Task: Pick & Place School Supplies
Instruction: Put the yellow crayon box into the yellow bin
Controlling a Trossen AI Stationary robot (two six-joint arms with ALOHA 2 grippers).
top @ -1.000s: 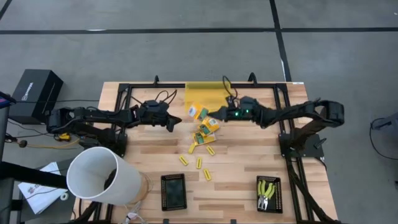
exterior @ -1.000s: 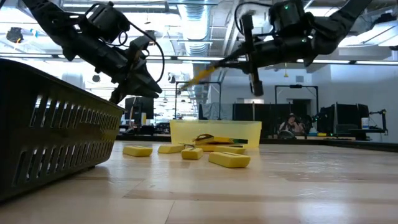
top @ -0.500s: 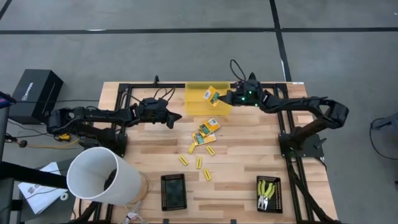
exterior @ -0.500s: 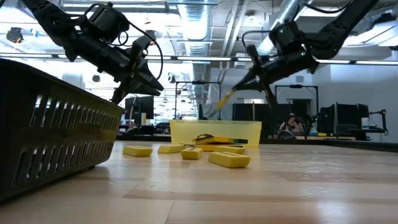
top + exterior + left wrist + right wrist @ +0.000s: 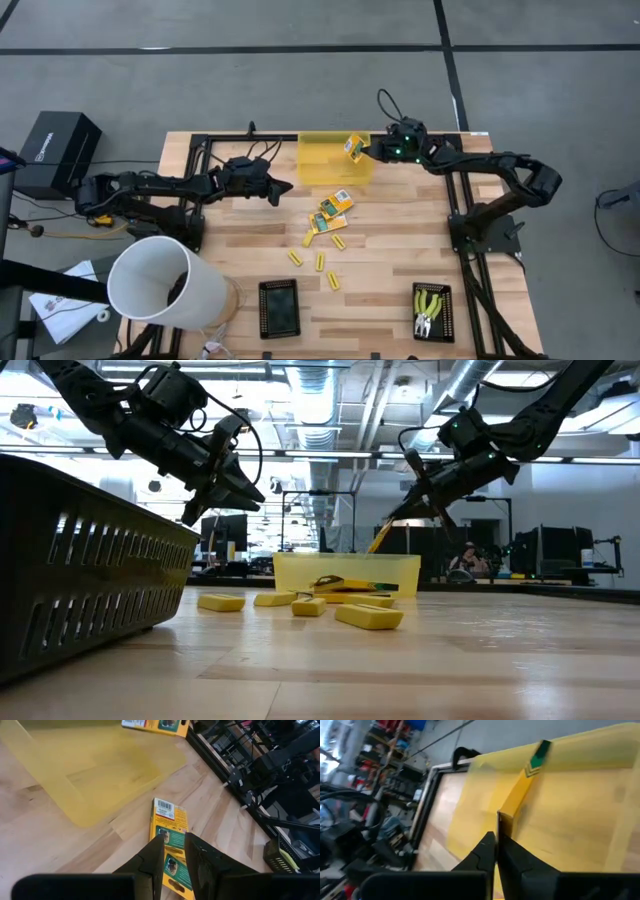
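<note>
My right gripper [image 5: 366,150] is shut on a flat yellow-and-green box [image 5: 354,146] above the right end of the translucent yellow bin [image 5: 328,162]. In the low view this box [image 5: 381,538] slants down from the fingers toward the bin [image 5: 345,572]. Two more boxes [image 5: 333,206] lie flat on the wood near the bin. Several short yellow sticks [image 5: 320,262] lie nearer the front. My left gripper [image 5: 287,188] hovers left of the pile, slightly open, with nothing between its fingers [image 5: 152,862]. Tools with yellow-green handles [image 5: 431,305] lie in a black tray. My right gripper pinches the box between its two fingers [image 5: 487,851], on its two flat faces at the end nearest me [image 5: 506,817]. The fingers come slanting down from the table's right. The box is lifted clear and tilts edge-on over the bin.
A white bucket [image 5: 165,282] stands at the near left. A second black tray [image 5: 279,307] sits at the front middle. A black frame [image 5: 200,150] runs round the table's back and sides. Bare wood lies right of the pile.
My right gripper has carried the box from above the pile toward the table's far edge and then to the right, ending over the bin's right end, and has turned on the way. The box stays lifted clear.
</note>
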